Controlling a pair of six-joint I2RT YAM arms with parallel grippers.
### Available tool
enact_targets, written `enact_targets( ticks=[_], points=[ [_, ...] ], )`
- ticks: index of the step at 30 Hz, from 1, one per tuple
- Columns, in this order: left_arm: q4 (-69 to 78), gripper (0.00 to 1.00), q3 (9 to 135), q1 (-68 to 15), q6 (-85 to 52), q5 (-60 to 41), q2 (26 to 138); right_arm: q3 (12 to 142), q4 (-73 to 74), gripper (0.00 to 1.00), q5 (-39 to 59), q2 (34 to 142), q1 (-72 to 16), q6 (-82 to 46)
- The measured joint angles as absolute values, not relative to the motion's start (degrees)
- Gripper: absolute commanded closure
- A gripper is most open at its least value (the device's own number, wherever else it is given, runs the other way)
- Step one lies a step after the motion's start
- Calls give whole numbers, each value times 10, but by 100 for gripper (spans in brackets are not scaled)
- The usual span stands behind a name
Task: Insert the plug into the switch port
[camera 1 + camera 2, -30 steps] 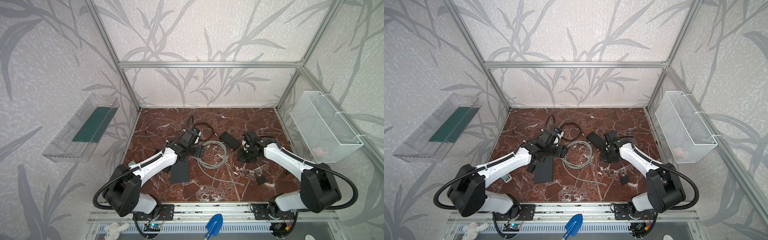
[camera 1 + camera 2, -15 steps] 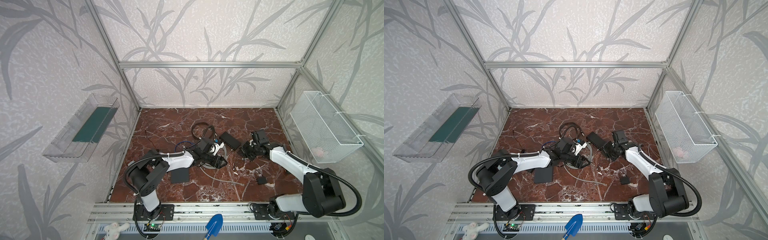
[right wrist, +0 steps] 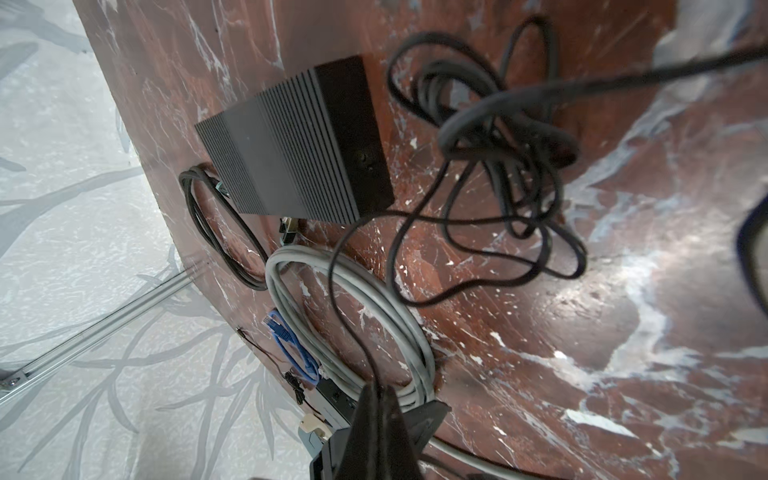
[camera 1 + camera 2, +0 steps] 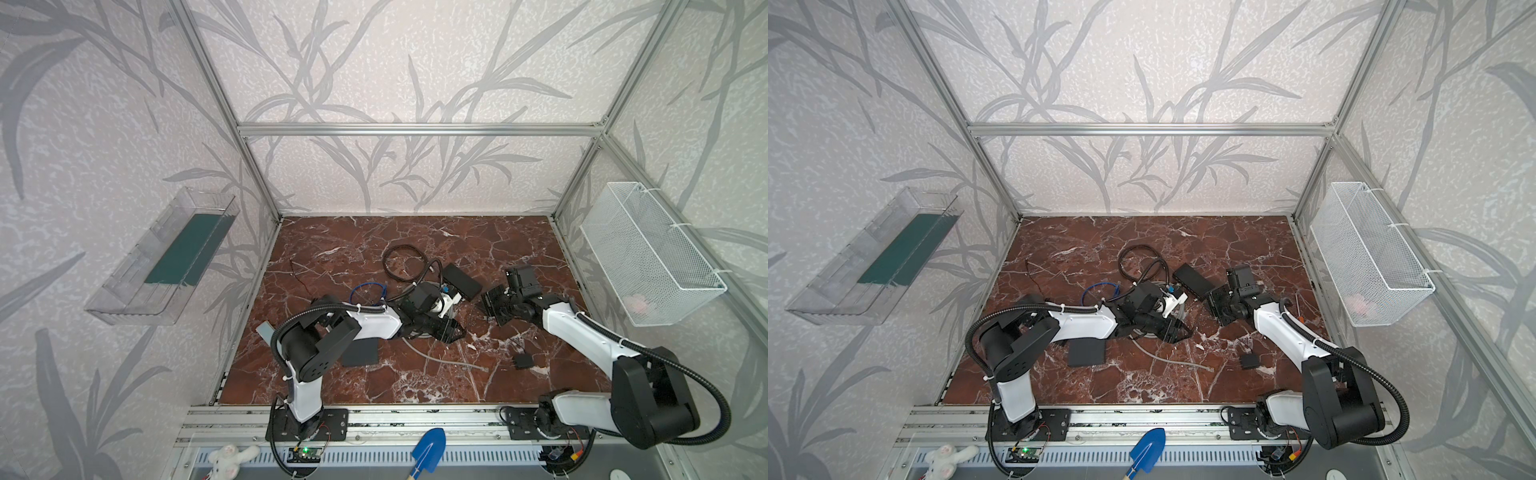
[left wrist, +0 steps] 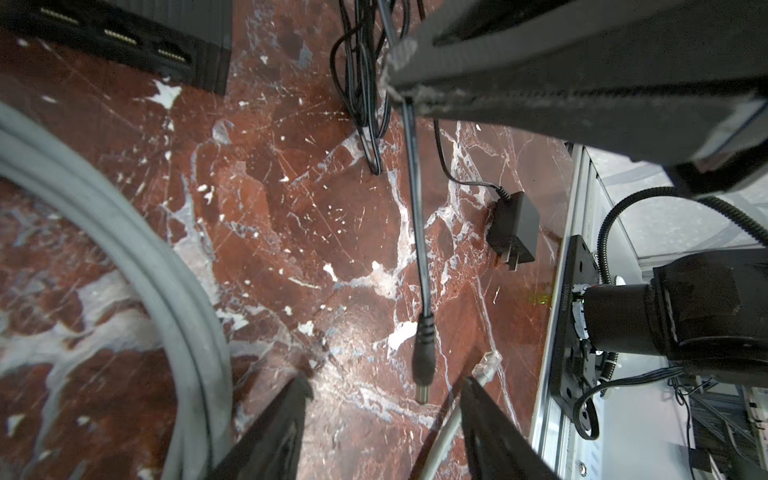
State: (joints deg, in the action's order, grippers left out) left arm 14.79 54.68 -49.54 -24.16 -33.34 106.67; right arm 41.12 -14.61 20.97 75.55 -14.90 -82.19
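Bracketing plug (image 5: pixel 424 353) with half-open left gripper (image 5: pixel 382 399).
Plug axis runs along my fingers (image 5: pixel 286 415); right gripper (image 3: pixel 376 399) pinches its cable (image 5: pixel 415 187).

Switch (image 4: pixel 462 281): small black oblong box with a ribbed casing. It lies flat on the tabletop (image 4: pixel 374 232), mid-rear, at a slant. One long face has a row of sockets.

Barrel plug (image 5: pixel 424 353): black, ribbed collar, metal tip, on the end of a thin black cable (image 5: pixel 417 199). It is apart from the switch, not inserted.

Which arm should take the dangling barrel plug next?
Probably left. The left end effector, open, brackets the plug; the right end effector is shut on the cable higher up.
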Motion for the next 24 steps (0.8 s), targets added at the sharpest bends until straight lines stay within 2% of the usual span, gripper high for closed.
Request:
enact_targets(
  ticks=[14,24],
  points=[
    [140,68,573,-502,-239,-342,1080,407,-118,100,209,755,-150,-844],
    [124,81,573,-502,-232,-345,1083,403,-113,100,205,756,-150,-845]
  ],
)
